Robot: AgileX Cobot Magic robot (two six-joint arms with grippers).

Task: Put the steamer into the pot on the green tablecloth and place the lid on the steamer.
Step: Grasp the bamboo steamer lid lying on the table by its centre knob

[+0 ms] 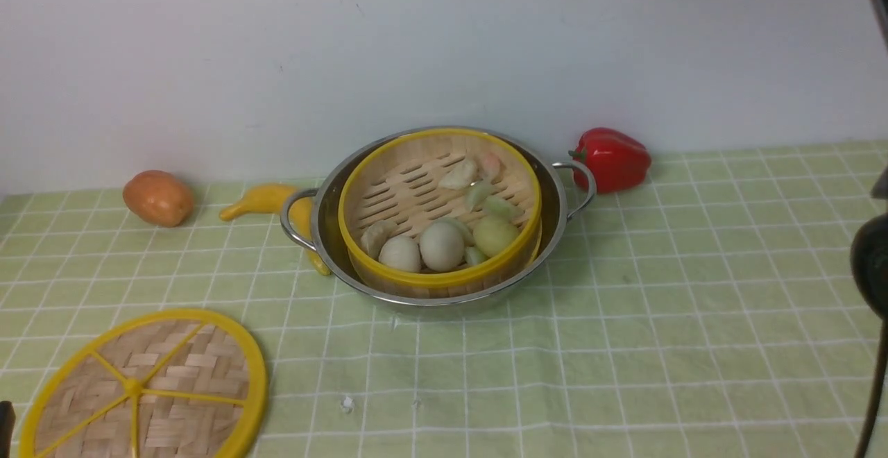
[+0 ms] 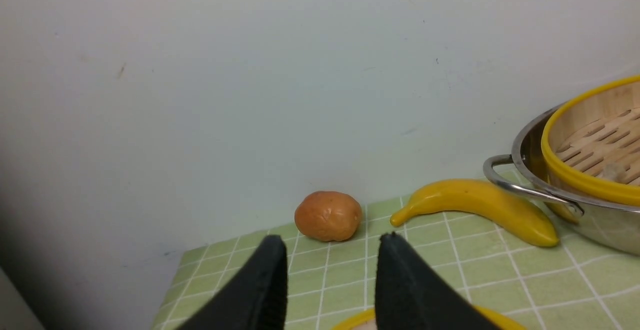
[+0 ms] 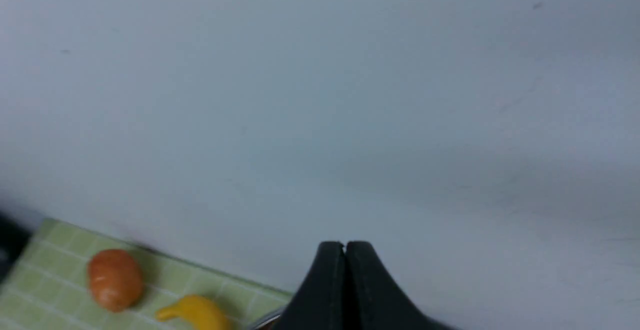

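steamer [image 1: 409,201] sits inside the pot [image 1: 553,211] at the middle of the green tablecloth [image 1: 624,347], close to the white wall [image 1: 416,41], its yellow rim showing a little above the steel one. on its slatted floor we see pale eggs [image 1: 442,245] at the near side and a few dumplings [image 1: 461,173] toward the far side. the lid [image 1: 146,388] lies flat on the cloth at the near left corner, well apart from the pot and not yet on the steamer, with its five yellow spokes facing up. a banana [image 1: 267,199] lies just beside the pot's left handle, an orange round fruit [image 1: 158,198] rests farther left, and a red pepper [image 1: 612,158] stands just past the right handle. in the left wrist view we find the left gripper [image 2: 331,242] with its two black fingers spread apart and nothing between them, hanging over the lid's yellow edge and pointing toward the orange fruit. in the right wrist view the right gripper [image 3: 345,245] has its fingers pressed together with nothing in them, raised and aimed mostly at the wall. in the front view we see only dark slivers of the arms at the edges.
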